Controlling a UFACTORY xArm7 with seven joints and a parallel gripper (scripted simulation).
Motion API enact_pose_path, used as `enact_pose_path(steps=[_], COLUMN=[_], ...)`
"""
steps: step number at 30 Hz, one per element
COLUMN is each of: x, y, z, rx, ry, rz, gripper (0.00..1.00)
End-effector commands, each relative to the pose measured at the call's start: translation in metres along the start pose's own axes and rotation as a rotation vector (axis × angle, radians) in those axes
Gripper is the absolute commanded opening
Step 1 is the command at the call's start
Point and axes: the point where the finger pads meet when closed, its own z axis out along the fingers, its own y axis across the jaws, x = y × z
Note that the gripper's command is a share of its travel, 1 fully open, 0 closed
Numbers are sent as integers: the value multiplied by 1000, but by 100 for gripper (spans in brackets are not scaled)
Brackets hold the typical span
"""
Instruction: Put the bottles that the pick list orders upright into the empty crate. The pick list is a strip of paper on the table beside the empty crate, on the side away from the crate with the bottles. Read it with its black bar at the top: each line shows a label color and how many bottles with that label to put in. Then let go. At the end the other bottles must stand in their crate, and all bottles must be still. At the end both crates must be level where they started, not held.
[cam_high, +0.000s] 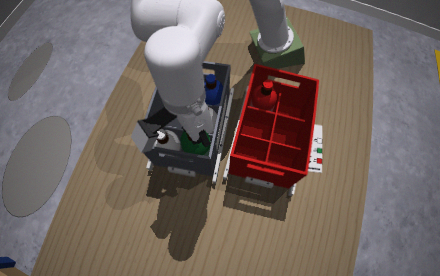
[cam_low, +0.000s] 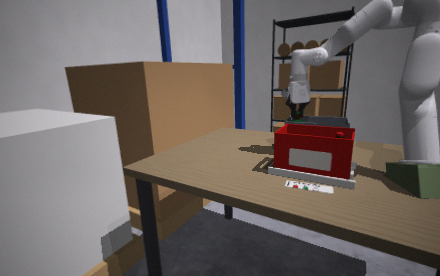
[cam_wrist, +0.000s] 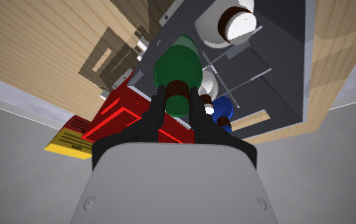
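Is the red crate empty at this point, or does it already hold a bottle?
Not empty. The red crate holds one red-capped bottle in a corner cell near the arm's base; its other cells show only bare floor.

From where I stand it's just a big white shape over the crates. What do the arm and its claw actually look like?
The arm is glossy white: thick rounded tubes joined by bulging elbows, with no cables or markings showing. It rises from a green block base through a grey flanged collar. The gripper has a plain light-grey body with two small round screw marks, and two slim black fingers.
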Motion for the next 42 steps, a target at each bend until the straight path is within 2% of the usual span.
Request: enact_pose_path(steps=[1, 42], x=[1, 1], y=[-1, -1], z=[-10, -72], rx=[3, 3], ry=[5, 5], rz=[0, 0], gripper=[0, 0])
